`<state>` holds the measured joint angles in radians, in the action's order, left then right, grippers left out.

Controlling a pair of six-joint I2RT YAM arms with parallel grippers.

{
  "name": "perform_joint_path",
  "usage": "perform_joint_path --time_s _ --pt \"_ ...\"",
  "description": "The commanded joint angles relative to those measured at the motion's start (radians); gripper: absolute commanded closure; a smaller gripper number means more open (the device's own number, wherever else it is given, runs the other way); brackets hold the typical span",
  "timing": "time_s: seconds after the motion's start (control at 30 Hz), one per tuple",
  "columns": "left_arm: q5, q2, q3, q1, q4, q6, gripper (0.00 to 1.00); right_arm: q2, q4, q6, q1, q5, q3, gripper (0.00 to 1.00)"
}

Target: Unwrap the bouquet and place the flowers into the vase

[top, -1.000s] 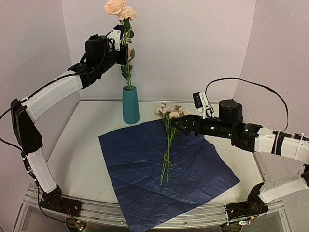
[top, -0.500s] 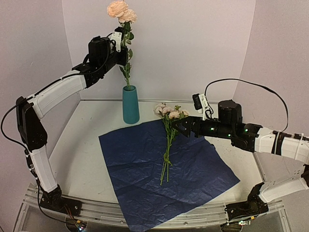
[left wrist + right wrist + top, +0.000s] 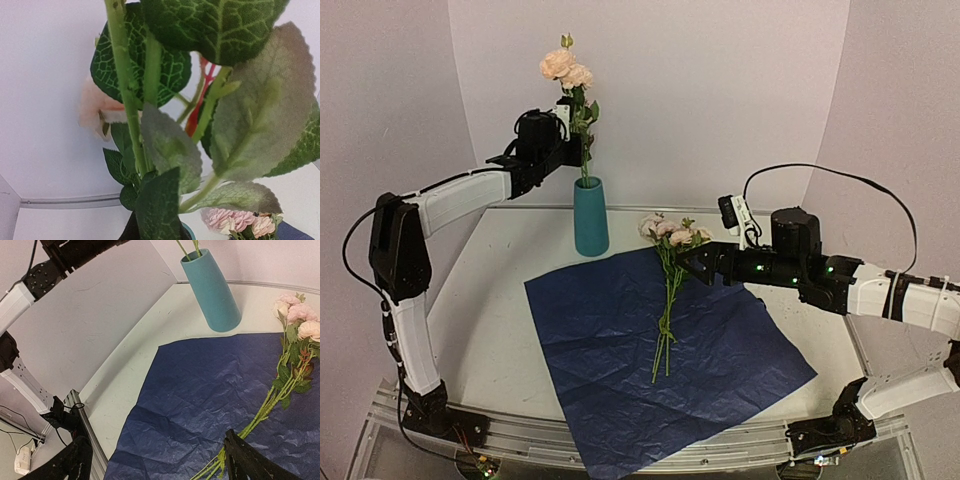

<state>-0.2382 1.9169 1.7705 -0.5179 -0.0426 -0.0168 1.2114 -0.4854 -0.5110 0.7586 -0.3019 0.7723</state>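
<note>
Above vase [image 3: 590, 218], left hand [image 3: 577, 150] grips flowers [image 3: 566, 68] upright.

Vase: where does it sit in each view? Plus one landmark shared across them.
Top external: vase left of centre, just beyond the blue paper.
Left wrist: only a sliver of teal rim at the bottom edge, behind leaves.
Right wrist: top centre, leaning in frame.
Shared landmark: pink blooms of the loose flowers on the paper.
</note>
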Motion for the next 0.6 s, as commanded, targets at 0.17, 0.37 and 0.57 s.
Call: perform_joint_path --time_s 0.17,0.37,0.57 --pt "-0.031 0.080 -0.028 0.006 -0.071 -0.102 0.96 -0.015 -0.011 0.010 0.005 0.002 0.029 0.08" --pt "-0.035 0.081 -0.066 0.005 -0.070 -0.146 0.87 -0.028 -0.011 0.006 0.005 0.008 0.013 0.08" --pt "-0.014 0.061 -0.101 0.006 -0.066 -0.154 0.59 -0.024 -0.011 0.003 0.005 0.011 0.012 0.08"
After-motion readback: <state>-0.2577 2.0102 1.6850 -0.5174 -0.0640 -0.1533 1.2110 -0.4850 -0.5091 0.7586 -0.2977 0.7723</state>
